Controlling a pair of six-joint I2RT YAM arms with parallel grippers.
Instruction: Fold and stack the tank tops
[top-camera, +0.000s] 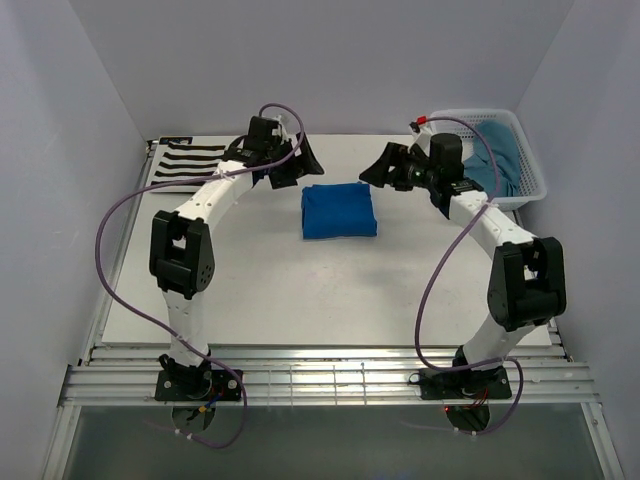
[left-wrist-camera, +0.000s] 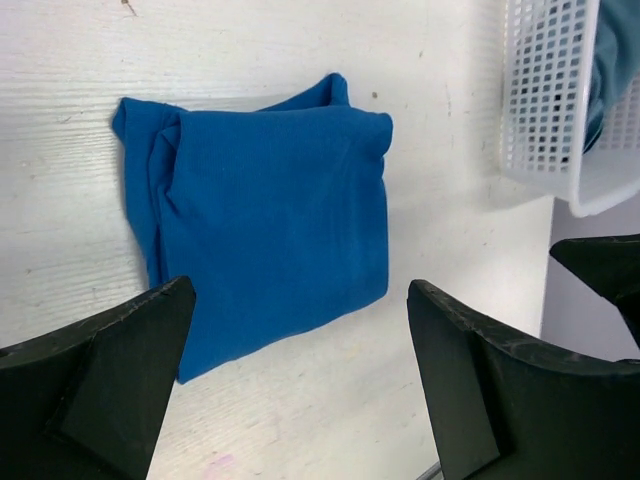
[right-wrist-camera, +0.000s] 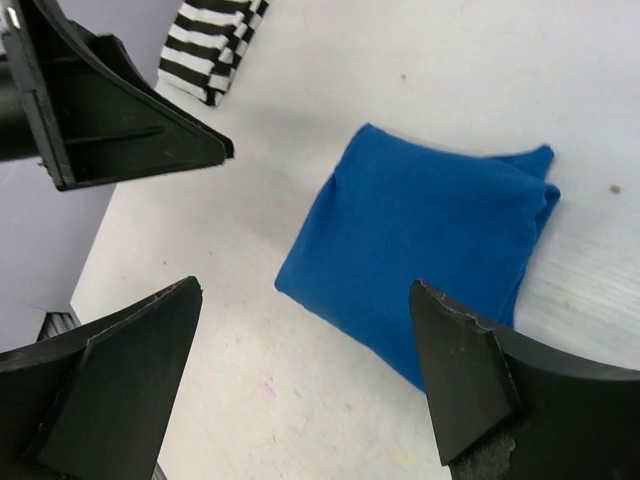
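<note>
The royal blue tank top (top-camera: 338, 210) lies folded into a square in the middle of the table. It also shows in the left wrist view (left-wrist-camera: 270, 220) and the right wrist view (right-wrist-camera: 420, 240). The striped tank top (top-camera: 190, 160) lies folded at the back left corner (right-wrist-camera: 215, 50). The teal tank top (top-camera: 497, 160) sits bunched inside the white basket (left-wrist-camera: 615, 50). My left gripper (top-camera: 298, 165) hovers open just behind the blue top's left corner (left-wrist-camera: 300, 290). My right gripper (top-camera: 380, 165) is open behind its right corner (right-wrist-camera: 305, 290). Neither holds anything.
The white mesh basket (top-camera: 530, 175) stands at the back right corner, close to my right arm (left-wrist-camera: 545, 100). Grey walls enclose the table on three sides. The two grippers face each other across the blue top's far edge.
</note>
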